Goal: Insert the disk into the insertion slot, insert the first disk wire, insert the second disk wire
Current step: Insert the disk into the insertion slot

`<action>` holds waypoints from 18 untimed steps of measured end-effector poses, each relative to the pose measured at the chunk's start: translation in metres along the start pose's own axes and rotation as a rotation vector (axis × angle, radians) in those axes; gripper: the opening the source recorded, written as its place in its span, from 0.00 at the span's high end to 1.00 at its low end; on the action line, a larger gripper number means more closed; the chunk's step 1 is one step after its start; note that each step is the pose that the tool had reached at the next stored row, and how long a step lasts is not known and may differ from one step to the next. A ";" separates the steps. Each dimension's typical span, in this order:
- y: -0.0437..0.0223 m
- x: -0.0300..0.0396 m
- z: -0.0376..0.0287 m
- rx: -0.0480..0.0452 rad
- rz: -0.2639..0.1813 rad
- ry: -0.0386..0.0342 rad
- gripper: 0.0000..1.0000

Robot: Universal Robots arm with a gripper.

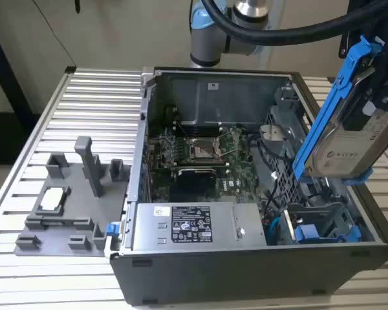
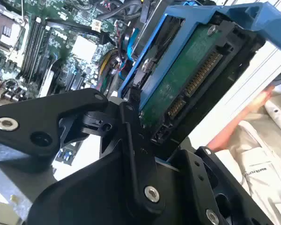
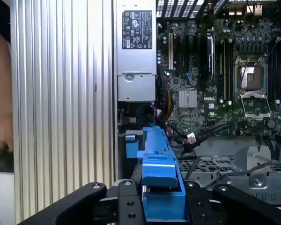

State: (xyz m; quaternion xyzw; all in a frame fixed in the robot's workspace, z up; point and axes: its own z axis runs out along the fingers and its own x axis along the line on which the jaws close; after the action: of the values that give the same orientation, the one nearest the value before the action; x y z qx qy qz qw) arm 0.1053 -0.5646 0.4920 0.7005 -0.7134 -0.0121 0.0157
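The disk (image 1: 352,145), a silver-grey drive with a white label in a bright blue carrier frame (image 1: 330,97), hangs tilted above the open computer case's right side in the exterior view. My gripper (image 1: 377,97) is shut on it from above. In the second wrist view the disk's green circuit board and connector (image 2: 189,79) face the camera between my black fingers (image 2: 131,126). The first wrist view shows the blue carrier (image 3: 161,185) edge-on in my gripper (image 3: 161,201). Below the disk lies the drive bay with the insertion slot (image 1: 317,216). No disk wire can be told apart among the cables.
Another blue-fronted carrier (image 1: 308,232) sits in the bay. The case holds a motherboard (image 1: 200,155) and a power supply (image 1: 187,226). A grey fixture (image 1: 64,206) stands on the slatted table (image 1: 90,103) at the exterior view's left. A person's arm (image 3: 1,93) is beside the table.
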 end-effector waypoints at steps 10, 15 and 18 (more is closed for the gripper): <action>-0.0001 0.0000 0.0008 0.0031 0.000 0.0003 0.67; -0.0002 0.0002 0.0045 0.0104 0.000 0.0002 0.67; -0.0004 0.0002 0.0079 0.0140 0.000 0.0001 0.67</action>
State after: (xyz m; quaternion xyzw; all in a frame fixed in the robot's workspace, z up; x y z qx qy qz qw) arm 0.1054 -0.5648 0.4840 0.7006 -0.7134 -0.0071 0.0108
